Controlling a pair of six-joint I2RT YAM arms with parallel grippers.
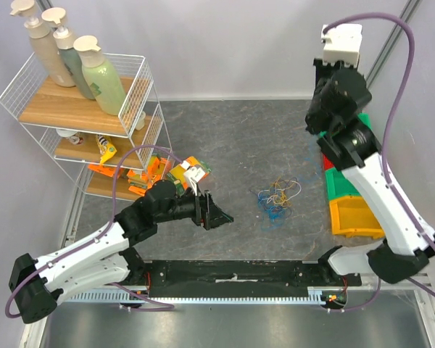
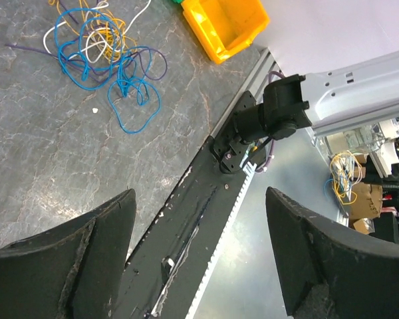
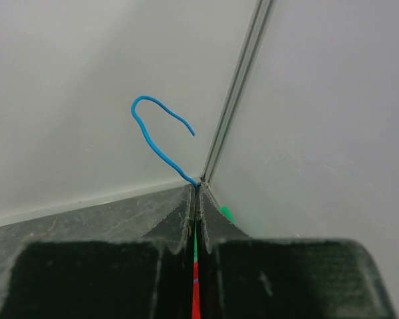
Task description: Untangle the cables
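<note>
At the near edge of the table (image 1: 232,138) a black rail (image 1: 232,275) runs between the two arm bases. Just behind it, on the left side, the left gripper (image 2: 199,199) hangs low over the grey surface. Its two black fingers stand wide apart and there is nothing between them. It points to the right, toward the cables (image 1: 278,196), but it is clearly apart from them.

The cables lie in one small loose heap near the middle of the table, a little to the right. Blue, yellow and white strands cross over each other there, with a thin purple one among them. In the left wrist view one blue loop sticks out of the heap on the side of the left gripper.

To the right of the heap, at the table's edge, stands a yellow bin (image 1: 355,217), and a green bin (image 1: 342,185) is behind it.

Farther back the right arm is raised high above the table. The right gripper (image 3: 196,189) is closed tightly on one blue cable (image 3: 146,139). The free end of this cable curls up from the fingertips in the air, against the white wall.

At the far left stands a white wire rack (image 1: 141,94) with wooden shelves. Three pump bottles (image 1: 101,80) are on its top shelf, and orange packets (image 1: 154,172) lie at its foot.
</note>
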